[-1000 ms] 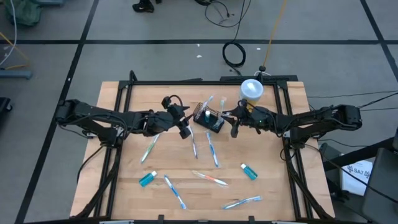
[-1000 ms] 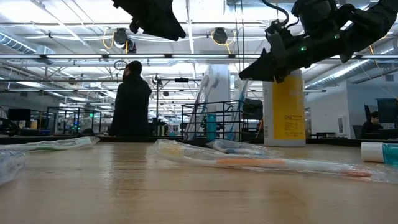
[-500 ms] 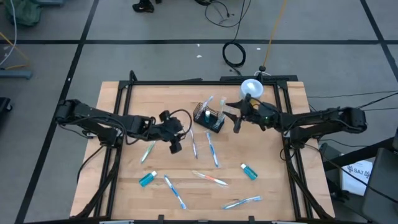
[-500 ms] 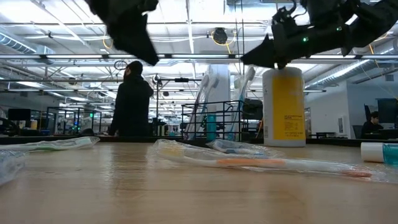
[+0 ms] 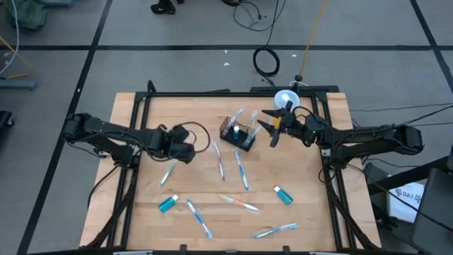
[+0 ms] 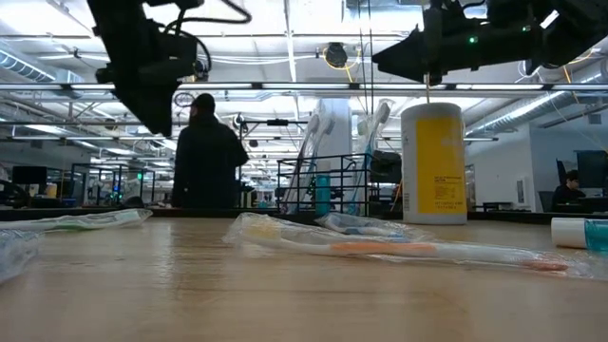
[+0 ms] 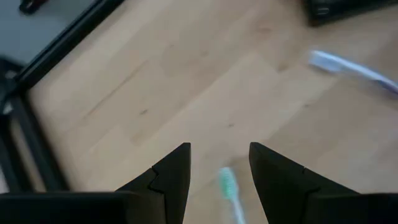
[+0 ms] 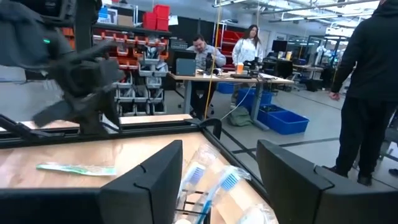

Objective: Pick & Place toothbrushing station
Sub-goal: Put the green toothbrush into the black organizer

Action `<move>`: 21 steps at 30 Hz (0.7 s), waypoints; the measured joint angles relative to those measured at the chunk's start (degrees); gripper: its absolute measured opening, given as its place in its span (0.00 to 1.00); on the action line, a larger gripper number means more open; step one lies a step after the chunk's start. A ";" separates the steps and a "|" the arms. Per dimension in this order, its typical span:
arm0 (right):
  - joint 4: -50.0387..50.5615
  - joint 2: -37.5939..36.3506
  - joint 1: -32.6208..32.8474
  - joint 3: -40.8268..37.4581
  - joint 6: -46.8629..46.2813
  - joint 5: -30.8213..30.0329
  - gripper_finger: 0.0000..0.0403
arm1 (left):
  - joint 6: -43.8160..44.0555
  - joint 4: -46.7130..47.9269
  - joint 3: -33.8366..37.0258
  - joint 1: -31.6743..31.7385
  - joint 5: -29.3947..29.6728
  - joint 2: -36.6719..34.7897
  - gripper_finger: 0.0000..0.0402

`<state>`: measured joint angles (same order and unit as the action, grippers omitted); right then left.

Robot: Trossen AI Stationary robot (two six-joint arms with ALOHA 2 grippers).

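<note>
Grey floor with cables surrounds a wooden table (image 5: 297, 219) in the high view. Black wire-mesh toothbrushing station (image 5: 238, 135) sits at table centre toward the far edge, wrapped toothbrushes standing in it. Yellow cup with white lid (image 5: 286, 100) stands near it on the right. Right gripper (image 5: 270, 126) hovers just right of the station, fingers spread, nothing held. Left gripper (image 5: 185, 151) sits left of centre, well apart from the station, above a green wrapped toothbrush (image 5: 169, 171). More wrapped toothbrushes and two small teal tubes (image 5: 168, 204) lie scattered on the near half.

Low view: station (image 6: 323, 186) stands on the table at mid-distance, yellow cup (image 6: 433, 163) just to its right; a wrapped toothbrush (image 6: 380, 249) lies in front. A person in dark clothes (image 6: 203, 157) stands behind the table.

Left wrist view: fingers (image 7: 171, 176) spread over bare wood, green brush head (image 7: 229, 188) between them.

Right wrist view: fingers (image 8: 152, 183) apart, blue brush heads (image 8: 211, 179) of the station between them; people in the room beyond.
</note>
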<state>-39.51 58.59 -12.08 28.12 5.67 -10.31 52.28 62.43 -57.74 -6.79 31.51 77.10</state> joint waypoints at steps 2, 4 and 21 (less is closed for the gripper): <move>0.63 0.00 0.00 0.00 0.44 -0.04 0.49 | 1.32 2.81 0.00 0.72 0.07 -1.58 0.42; 1.56 0.00 0.00 0.00 1.63 -0.08 0.49 | 1.37 4.18 0.01 1.70 0.04 -3.27 0.42; 2.67 0.00 0.00 0.02 2.58 -0.08 0.49 | 4.63 -28.96 29.04 6.04 -12.64 -19.63 0.42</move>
<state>-36.84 58.59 -12.08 28.14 8.25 -10.39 56.91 33.46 -28.69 -0.75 18.87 57.47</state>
